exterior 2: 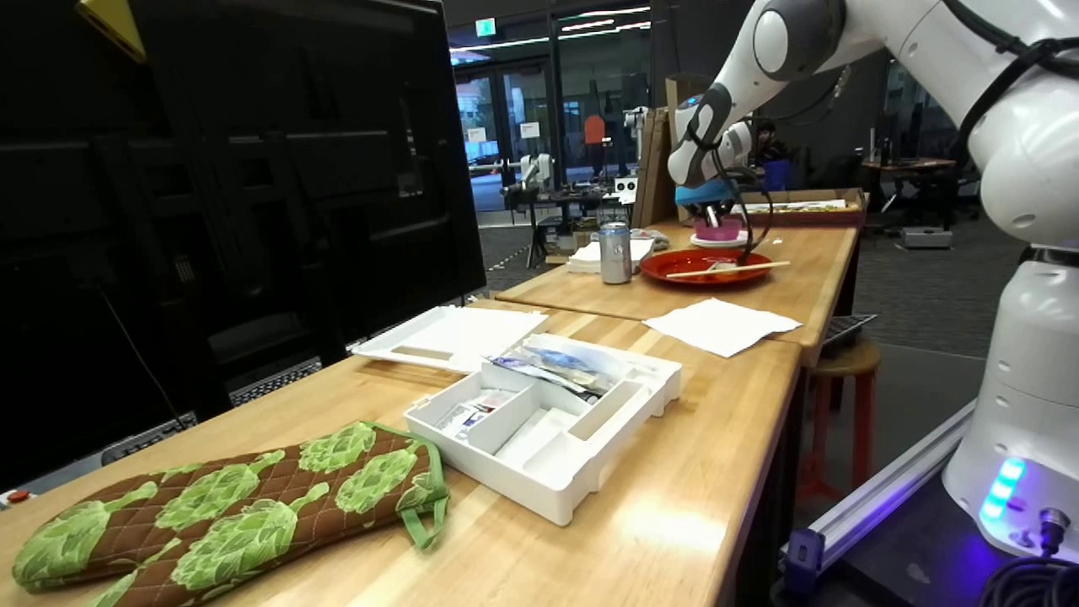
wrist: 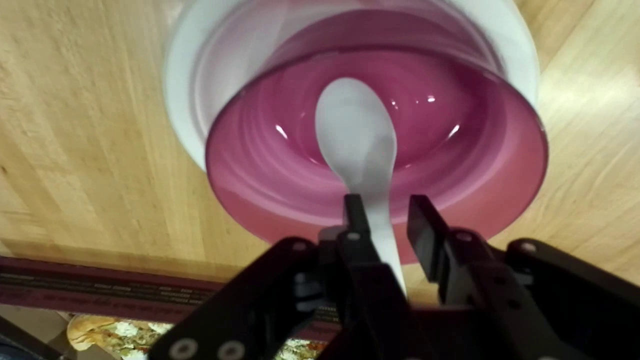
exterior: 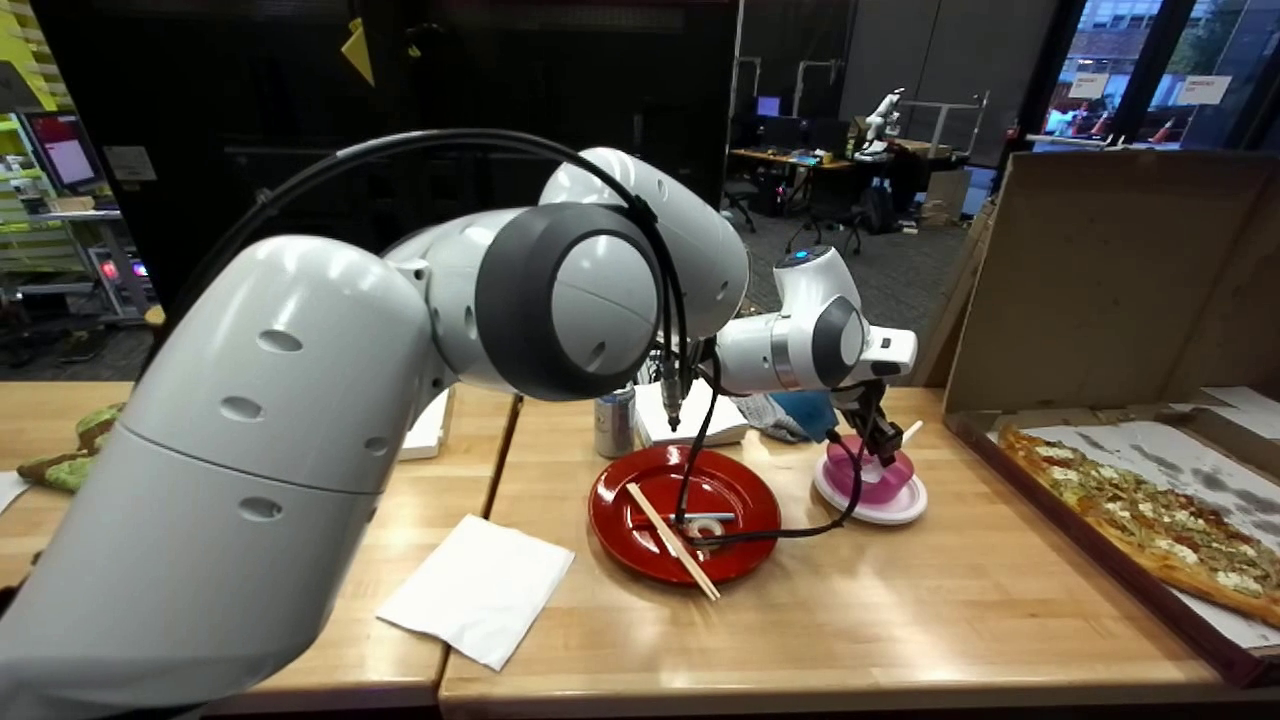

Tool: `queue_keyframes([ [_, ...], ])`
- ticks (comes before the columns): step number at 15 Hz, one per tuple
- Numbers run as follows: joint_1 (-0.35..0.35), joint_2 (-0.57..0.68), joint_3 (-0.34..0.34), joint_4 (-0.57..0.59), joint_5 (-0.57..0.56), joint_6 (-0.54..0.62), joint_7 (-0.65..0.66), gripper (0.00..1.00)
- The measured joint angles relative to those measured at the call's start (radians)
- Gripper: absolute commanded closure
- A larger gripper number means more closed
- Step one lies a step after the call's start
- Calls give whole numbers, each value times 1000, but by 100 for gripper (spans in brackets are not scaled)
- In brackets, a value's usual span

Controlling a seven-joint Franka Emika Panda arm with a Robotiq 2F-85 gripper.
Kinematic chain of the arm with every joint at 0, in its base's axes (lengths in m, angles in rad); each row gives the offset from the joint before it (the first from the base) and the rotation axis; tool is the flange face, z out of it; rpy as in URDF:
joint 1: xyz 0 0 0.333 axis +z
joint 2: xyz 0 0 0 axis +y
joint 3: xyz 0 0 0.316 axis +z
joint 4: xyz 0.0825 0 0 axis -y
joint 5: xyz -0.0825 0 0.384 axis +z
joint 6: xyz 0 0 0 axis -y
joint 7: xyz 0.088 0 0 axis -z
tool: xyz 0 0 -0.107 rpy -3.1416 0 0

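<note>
One gripper (wrist: 387, 210), jaws partly apart, straddled the handle of the white spoon (wrist: 356, 125) over the rim of the pink bowl (wrist: 450, 165), nothing gripped. Spoon head lay inside the bowl, handle likely propped on its rim, toward the pizza box (wrist: 125, 297). White plate (wrist: 181, 95) sat underneath, presumably for spills.

The glossy white arm (exterior: 270, 440) has oval dimples (exterior: 280, 341) and a dark grey ring (exterior: 515, 300) around a pale disc (exterior: 605, 300). In an exterior view, a black cable (exterior: 480, 136) curves at eleven o'clock. The white base (exterior 2: 1011, 379) bears a glowing blue strip (exterior 2: 1003, 489). In the wrist view, the black gripper (wrist: 386, 215) shows silver screws (wrist: 183, 348) at seven o'clock.
</note>
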Motion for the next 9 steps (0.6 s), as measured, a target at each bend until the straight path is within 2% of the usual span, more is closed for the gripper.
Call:
queue_keyframes([
  [5, -4, 22, 1, 47, 6, -20, 0, 5],
  [6, -5, 26, 1, 54, 8, -20, 0, 1],
  [9, -6, 30, 1, 61, 11, -16, 0, 0],
])
